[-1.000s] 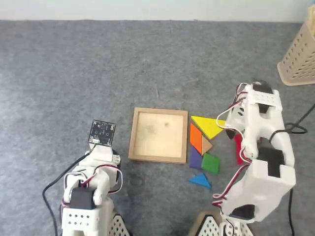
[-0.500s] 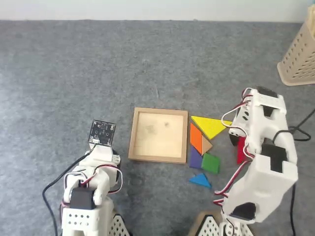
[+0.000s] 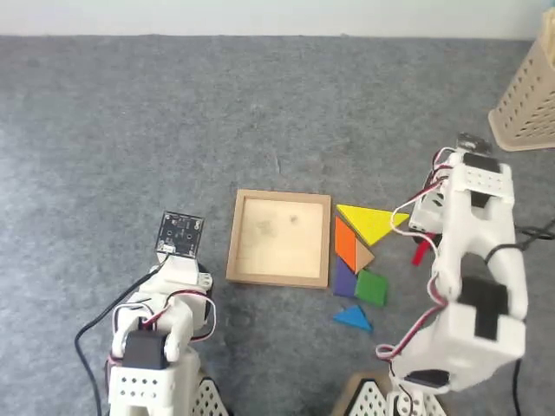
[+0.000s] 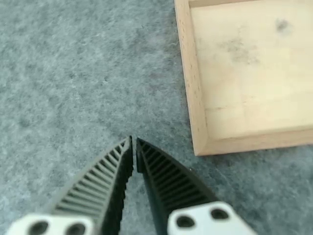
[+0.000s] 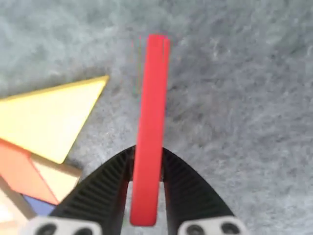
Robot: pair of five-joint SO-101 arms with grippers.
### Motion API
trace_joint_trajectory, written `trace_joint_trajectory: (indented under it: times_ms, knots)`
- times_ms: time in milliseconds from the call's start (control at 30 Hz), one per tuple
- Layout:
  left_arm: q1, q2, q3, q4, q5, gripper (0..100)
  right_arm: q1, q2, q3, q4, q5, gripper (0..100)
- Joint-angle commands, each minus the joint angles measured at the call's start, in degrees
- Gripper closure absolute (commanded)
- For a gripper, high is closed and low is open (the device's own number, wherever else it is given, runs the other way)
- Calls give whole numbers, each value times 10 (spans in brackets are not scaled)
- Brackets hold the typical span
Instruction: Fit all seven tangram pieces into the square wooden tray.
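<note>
Red tangram piece point(image 5: 151, 98) stood on edge between the jaws of the right gripper point(image 5: 146, 151), which were clamped on its flat faces, with most of its length poking out past the fingertips over the grey carpet point(image 3: 130, 130). Just off to the tray side of those jaws lay the yellow triangle point(image 5: 44, 117), flat on the carpet, its nearest corner close to the red piece but apart from it. Behind the yellow, farther from the jaws, sat the orange piece point(image 3: 345, 244) and a small tan triangle point(image 3: 364, 256), with the purple piece point(image 3: 344, 282), green square point(image 3: 371, 288) and blue triangle point(image 3: 353, 318) grouped below them, all between the right jaws and the square wooden tray point(image 3: 234, 238). None of the pieces lay inside the tray. The left gripper point(image 4: 134, 142) hung low over bare carpet, its ribbed jaws drawn together to a hairline gap and holding nothing; the tray's corner lay just ahead of their tips, toward the other arm
</note>
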Motion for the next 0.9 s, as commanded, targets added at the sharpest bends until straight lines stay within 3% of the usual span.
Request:
trace_joint_trajectory:
  times_ms: [0,200,433,867]
  knots:
    - [-3,-12,-11,4,4,988,-62,-94,2,-6,29,991]
    - [-3,-12,-11,4,4,988,-256,-180,-18,-9,144,991]
    - [-3,-12,-11,4,4,988,-425,-100,-102,-15,224,991]
    - [-3,-12,-11,4,4,988,-444,149,-257,-13,476,991]
